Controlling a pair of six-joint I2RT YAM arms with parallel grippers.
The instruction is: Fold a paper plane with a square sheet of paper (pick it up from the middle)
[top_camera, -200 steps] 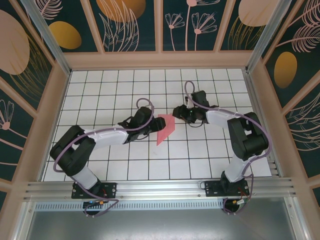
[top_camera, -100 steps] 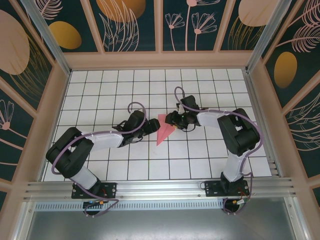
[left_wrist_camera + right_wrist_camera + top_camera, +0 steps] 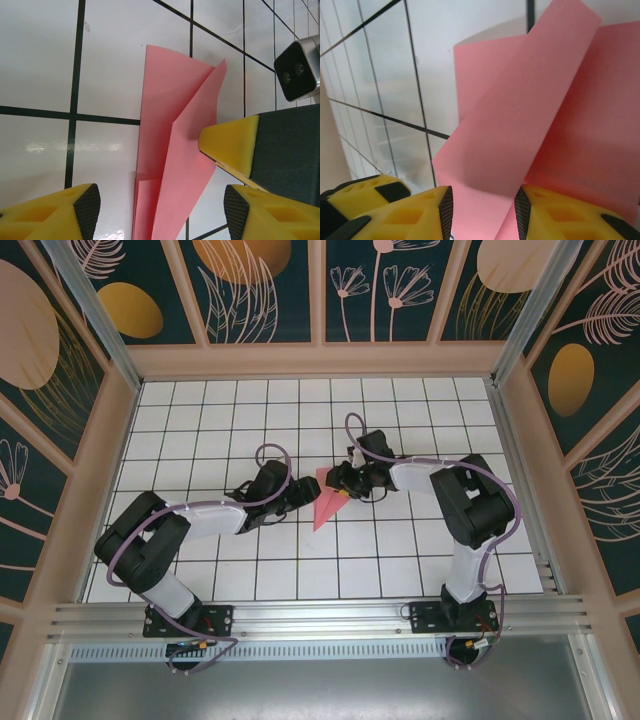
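Main risk: the raised flap (image 3: 520, 110) of the folded sheet (image 3: 328, 502) stands loose in the gap of the right gripper (image 3: 342, 487), and the pads are not closed on it. A pinch off the line would likely give a crooked crease or a crumpled flap. A sideways shove could skid the whole sheet over the glossy grid table (image 3: 200, 420), since nothing seems to pin it.

The left gripper (image 3: 303, 493) is partly open. The sheet's narrow end lies flat between its fingers, with no contact that I can see. The right fingertip (image 3: 227, 145) sits on the flap just ahead of one left pad, so a clash is possible.

Pose: both arms are stretched low and angled in, grippers nose to nose across the sheet. The right jaws are partly open, narrower than the left.
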